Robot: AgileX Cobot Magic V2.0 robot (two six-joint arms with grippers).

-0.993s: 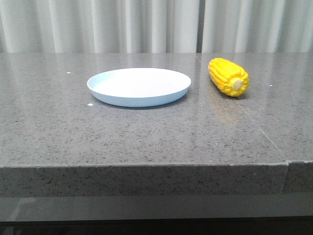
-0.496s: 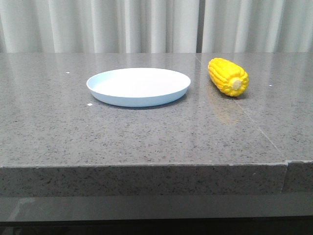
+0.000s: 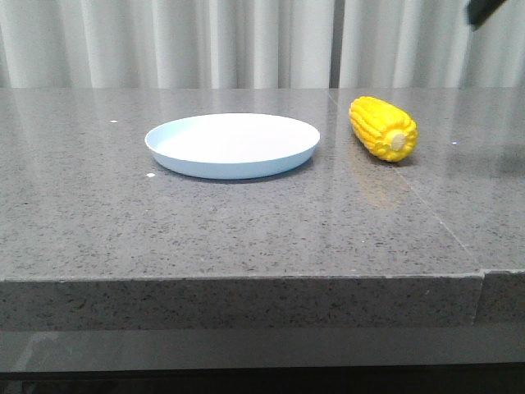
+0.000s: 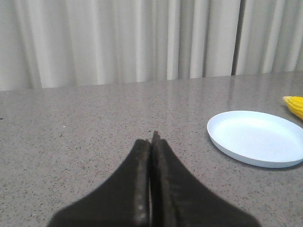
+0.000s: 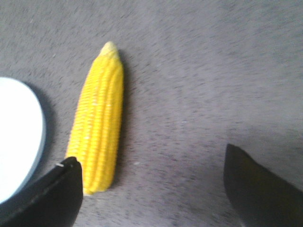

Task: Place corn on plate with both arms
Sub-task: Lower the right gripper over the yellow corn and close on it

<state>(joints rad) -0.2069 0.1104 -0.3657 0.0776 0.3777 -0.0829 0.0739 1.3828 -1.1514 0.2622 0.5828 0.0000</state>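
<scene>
— Two grippers to account for; how does each one stand?

— Left gripper (image 4: 151, 142): its dark fingers (image 4: 138, 179) are pressed together along their whole length, clenched on nothing, well above the grey stone table (image 4: 71, 123). Right gripper (image 5: 151, 184): spread wide, one finger tip at each side of its wrist view with bare table between them, nothing grasped. In the front view only a dark corner of the right arm (image 3: 484, 10) shows, high at the upper right.

— Where is the corn from the right gripper?

— The corn (image 5: 99, 127) lies flat on the table just ahead of the near-plate finger (image 5: 47, 196), its blunt end almost at that finger's tip, its tapered tip pointing away. It is not between the fingers but off to that one side.

— And the plate?

— The plate (image 5: 19, 142) sits beside the corn on the same side, apart from it. From the left gripper the plate (image 4: 258, 137) is ahead and off to one side, well clear of the fingertips, with the corn (image 4: 294, 105) past its far edge.

— Anything on the plate?

— Its surface shows bare; the corn (image 3: 383, 128) rests beside the plate (image 3: 233, 145), a narrow gap between them.
</scene>
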